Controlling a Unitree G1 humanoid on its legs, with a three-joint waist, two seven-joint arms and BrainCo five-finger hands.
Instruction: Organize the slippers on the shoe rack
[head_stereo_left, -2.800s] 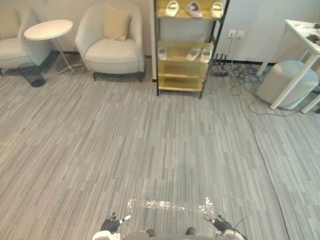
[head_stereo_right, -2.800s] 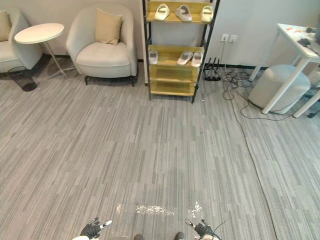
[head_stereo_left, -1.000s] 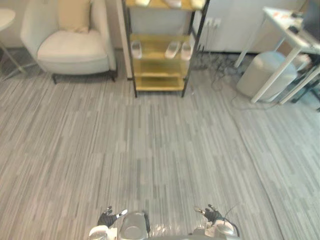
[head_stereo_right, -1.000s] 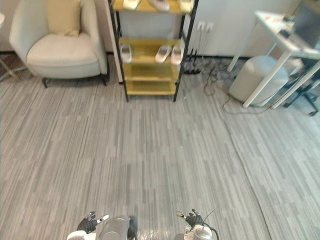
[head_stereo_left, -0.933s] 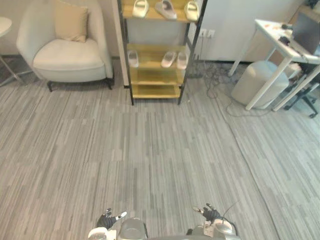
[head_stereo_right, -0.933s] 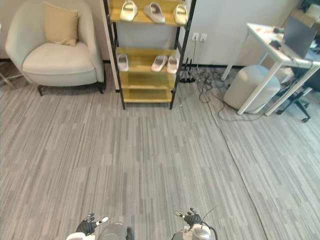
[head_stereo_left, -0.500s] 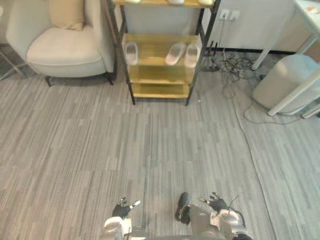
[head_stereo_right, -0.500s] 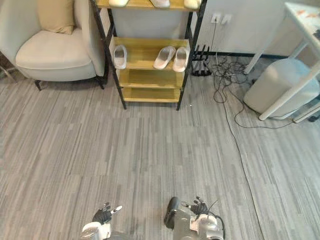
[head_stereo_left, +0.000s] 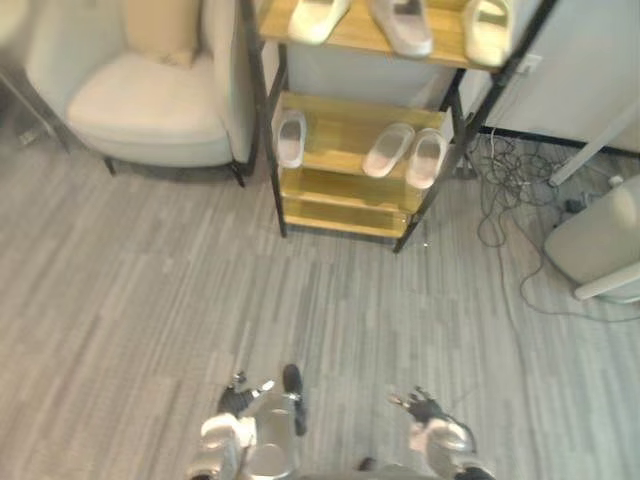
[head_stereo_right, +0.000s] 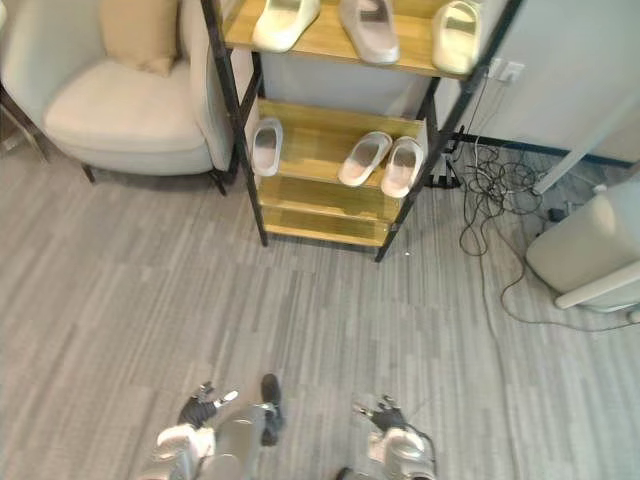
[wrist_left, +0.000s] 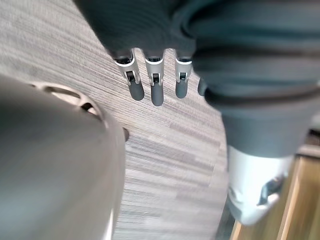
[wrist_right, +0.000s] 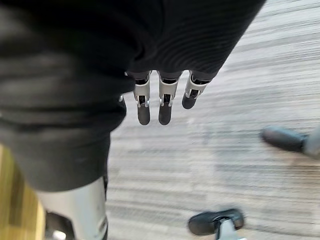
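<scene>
Up top in the frame, the rack (head_stereo_right: 312, 124) carries 3 slippers (head_stereo_right: 368, 28) on its top shelf and 3 more on the middle one. Low down, the left robot hand (head_stereo_right: 199, 409) and right robot hand (head_stereo_right: 386, 416) hang with fingers straight, holding nothing.

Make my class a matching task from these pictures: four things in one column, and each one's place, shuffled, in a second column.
Things: 1 tan cushion; 2 lone slipper; 3 slipper pair; 4 loose cables.
Places: A floor right of the shoe rack; B lower slipper shelf, left end; C armchair; D lower slipper shelf, right end.
Pairs: 1-C, 2-B, 3-D, 4-A.
</scene>
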